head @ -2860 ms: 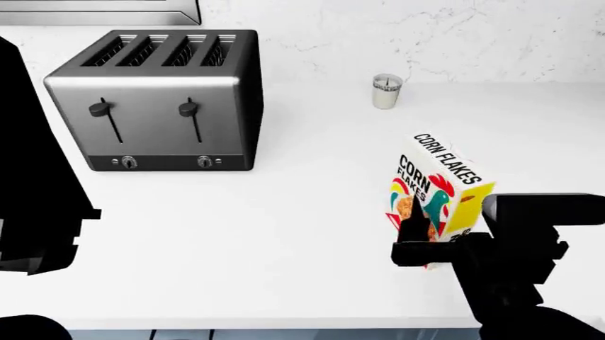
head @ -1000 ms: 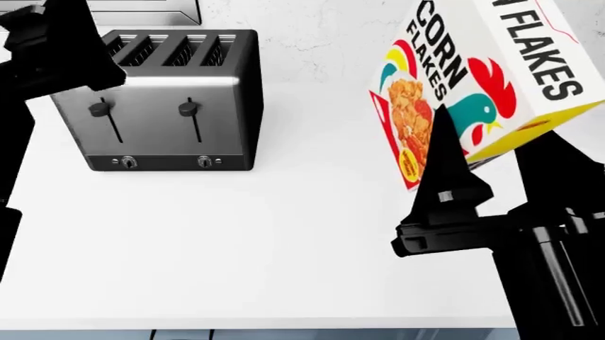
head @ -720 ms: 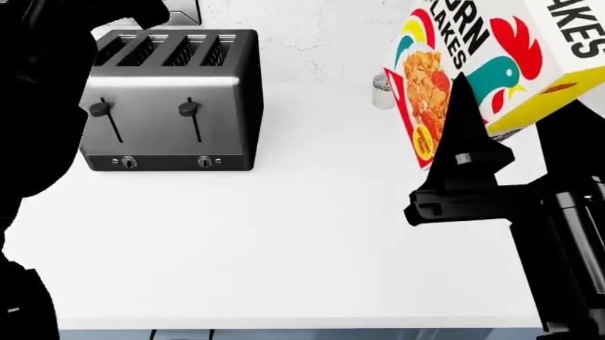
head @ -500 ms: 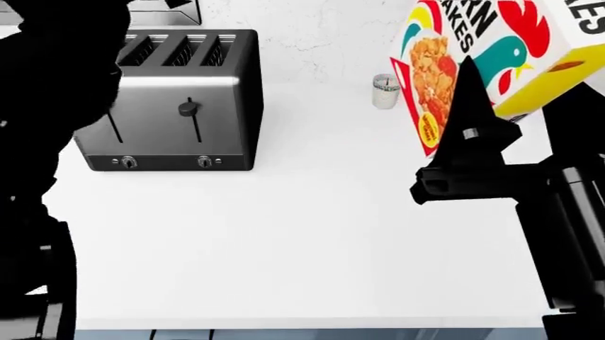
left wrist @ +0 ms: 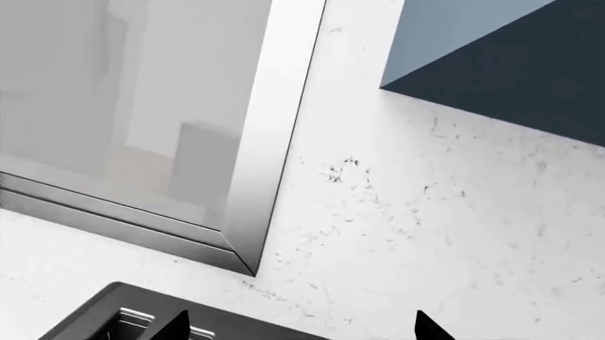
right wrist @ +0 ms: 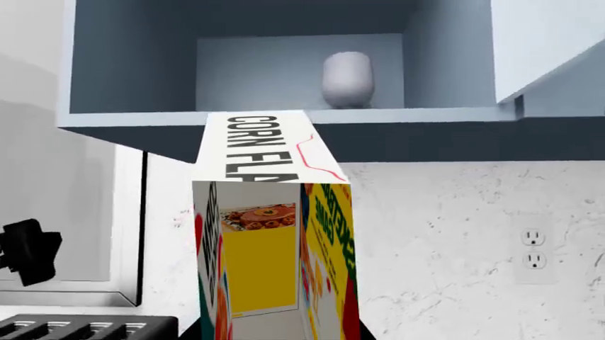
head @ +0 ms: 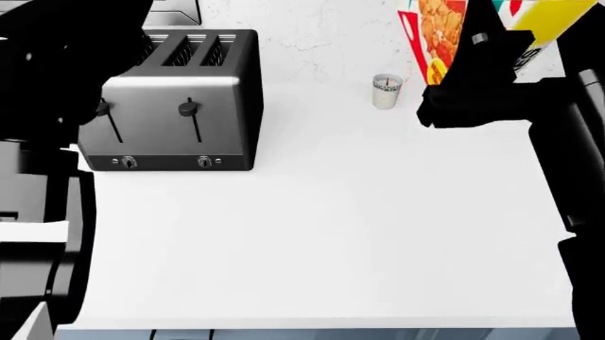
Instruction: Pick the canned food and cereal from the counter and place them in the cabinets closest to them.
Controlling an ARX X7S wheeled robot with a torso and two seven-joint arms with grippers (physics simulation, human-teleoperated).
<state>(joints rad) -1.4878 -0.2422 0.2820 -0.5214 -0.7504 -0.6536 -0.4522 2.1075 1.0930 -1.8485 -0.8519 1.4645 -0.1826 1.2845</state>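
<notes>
The cereal, a yellow-and-white CORN FLAKES box, is held upright in the air with my right gripper shut on its lower sides. Its top reaches just below the open blue cabinet above. In the head view only the box's lower part shows at the top edge, high over the white counter. My left gripper is open and holds nothing, raised in front of the marble wall above the toaster. The canned food is out of view.
A white jar stands at the back of the open cabinet. A steel four-slot toaster sits at the counter's back left, and a small cream shaker stands by the wall. A wall socket is right of the box.
The right gripper has lifted the cereal higher, so most of the box has left the head view's top. The left arm has risen and swung in over the toaster's left side.
</notes>
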